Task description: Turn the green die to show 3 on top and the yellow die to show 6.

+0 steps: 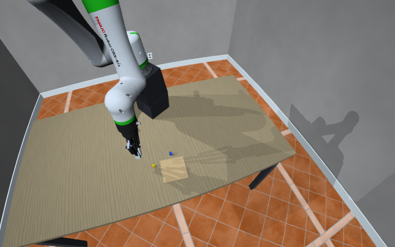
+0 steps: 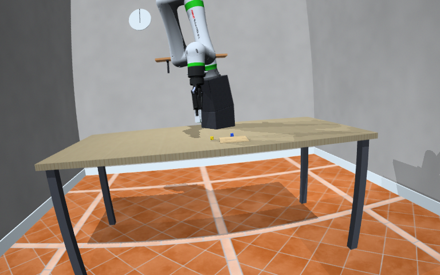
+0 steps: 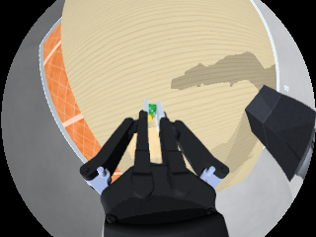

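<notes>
My gripper is shut on the green die and holds it above the table, left of the mat in the top view. The green die is mostly hidden by the fingers in the top and exterior views. The yellow die lies on the table just left of the mat. The blue die lies on the table behind the mat. The light wooden-looking mat lies flat, with no die on it. The dice's numbers are too small to read.
The table carries the dice and mat. The dark robot pedestal stands behind them. The table's front edge runs in front of the mat. Arm shadows cross the mat.
</notes>
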{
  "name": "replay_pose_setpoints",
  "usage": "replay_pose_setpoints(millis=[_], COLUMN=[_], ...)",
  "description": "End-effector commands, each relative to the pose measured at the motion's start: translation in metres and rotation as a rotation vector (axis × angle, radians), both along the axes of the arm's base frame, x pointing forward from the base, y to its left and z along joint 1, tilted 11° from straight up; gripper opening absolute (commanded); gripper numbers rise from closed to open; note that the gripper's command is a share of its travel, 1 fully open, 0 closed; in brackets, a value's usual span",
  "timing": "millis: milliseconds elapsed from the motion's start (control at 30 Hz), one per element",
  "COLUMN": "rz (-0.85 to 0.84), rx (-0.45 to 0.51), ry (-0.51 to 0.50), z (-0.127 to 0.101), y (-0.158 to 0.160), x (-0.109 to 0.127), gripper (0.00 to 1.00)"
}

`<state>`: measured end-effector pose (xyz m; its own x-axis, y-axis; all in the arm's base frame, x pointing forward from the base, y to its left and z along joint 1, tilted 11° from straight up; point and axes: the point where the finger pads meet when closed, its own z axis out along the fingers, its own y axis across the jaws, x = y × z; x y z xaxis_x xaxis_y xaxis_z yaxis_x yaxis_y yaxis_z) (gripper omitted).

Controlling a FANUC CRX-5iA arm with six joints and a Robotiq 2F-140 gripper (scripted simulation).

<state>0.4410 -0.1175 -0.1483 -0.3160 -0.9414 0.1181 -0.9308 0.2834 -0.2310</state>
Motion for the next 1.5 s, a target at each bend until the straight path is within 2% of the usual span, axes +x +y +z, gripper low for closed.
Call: replay_pose_setpoints(millis=[0, 367, 400, 467, 500, 633, 667, 767, 833, 900, 1467], rz=[-0.007, -0.003, 0.020, 0.140, 0.140, 0.275, 0.306, 0.309, 0.429, 0.452, 0.456], rx=[0.025, 0.024, 0.021, 0.004, 0.004, -0.017, -0.022, -0.022, -0.041, -0.045, -0.046], ry=[0.074, 0.074, 0.079, 0.100, 0.100, 0.123, 0.128, 0.129, 0.149, 0.153, 0.154], z=[0.008, 0.008, 0.008, 0.004, 0.004, -0.001, -0.002, -0.003, -0.007, -0.008, -0.011], y=[0.001, 0.002, 0.009, 0.049, 0.049, 0.098, 0.109, 0.110, 0.156, 0.165, 0.166], x=[0.000, 0.001, 0.005, 0.023, 0.023, 0.039, 0.042, 0.042, 0.050, 0.051, 0.052], gripper=[0.07, 0.07, 0.07, 0.07, 0.07, 0.07, 0.07, 0.07, 0.07, 0.07, 0.07])
